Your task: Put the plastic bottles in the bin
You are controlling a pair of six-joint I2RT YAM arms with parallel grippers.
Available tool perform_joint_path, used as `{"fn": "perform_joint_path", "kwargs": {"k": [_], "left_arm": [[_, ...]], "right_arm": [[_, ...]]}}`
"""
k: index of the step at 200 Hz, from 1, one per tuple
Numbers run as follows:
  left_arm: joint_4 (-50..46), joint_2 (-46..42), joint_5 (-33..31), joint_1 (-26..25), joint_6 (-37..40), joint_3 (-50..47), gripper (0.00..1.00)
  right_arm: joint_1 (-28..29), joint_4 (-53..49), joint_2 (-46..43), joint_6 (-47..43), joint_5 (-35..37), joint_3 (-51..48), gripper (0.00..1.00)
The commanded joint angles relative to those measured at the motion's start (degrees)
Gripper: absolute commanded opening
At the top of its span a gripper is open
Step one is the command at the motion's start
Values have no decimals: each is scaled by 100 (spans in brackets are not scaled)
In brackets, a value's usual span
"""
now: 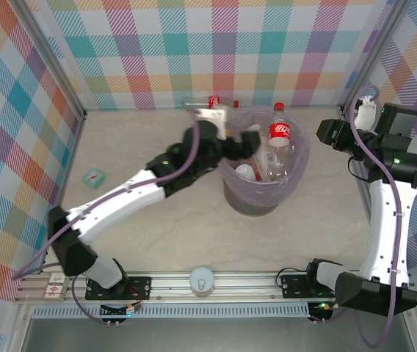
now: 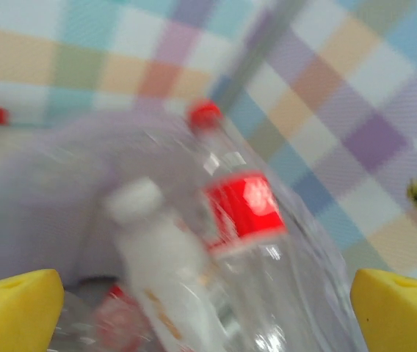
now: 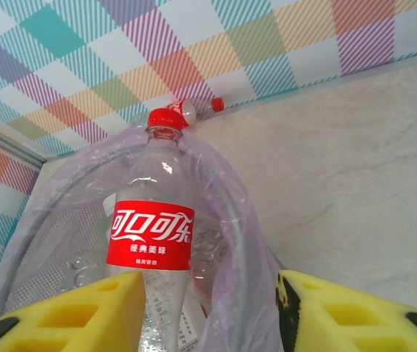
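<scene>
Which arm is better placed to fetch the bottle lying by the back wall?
Probably left: the left gripper, open, is over the bin, close to that bottle; the right gripper is beside the bin's right rim, farther away.

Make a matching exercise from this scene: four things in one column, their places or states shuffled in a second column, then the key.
Things
1. red-labelled bottle
2. white-capped bottle
3. teal packet
4. left gripper

Places or states
A. open, over the bin
B. flat on the table, well away from the bin
C. standing in the bin, cap poking above the rim
D. lower in the bin, cap below the rim

Pairs: 1-C, 2-D, 3-B, 4-A
</scene>
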Motion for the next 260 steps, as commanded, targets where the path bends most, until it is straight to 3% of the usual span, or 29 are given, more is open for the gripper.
{"fn": "perform_joint_path", "kwargs": {"k": [1,34,61,95,121,150,179,202,260], "left_arm": [[-155,-425,-223,606,-711,-697,98],[-332,-864,-241,1167,-989,-1360,97],[-707,-1045,-418,1460,-1034,-1696,97],[-642,-704,-91,2023,-1391,-2002,97],[-278,-71,200,2363,-1759,-2053,97],[51,769,316,2555,-2121,-1932,99],[422,1512,347,2588,-2411,-1846,100],[618,2001,375,2589,-2445,-1646,100],[824,2912,649,2588,-2486,-1035,100]], "right_arm": [[497,114,68,94,-114,-43,48],[1452,-17,287,-1,361,2,46],[1640,2,359,51,549,-432,42],[1898,246,612,65,210,-1003,41],[1909,209,579,-12,370,-1022,40],[1911,-74,340,-172,201,-166,43],[1895,-643,196,-397,844,552,51],[1758,-900,-67,-397,1281,382,53],[1380,-990,-583,-129,898,-348,54]]}}
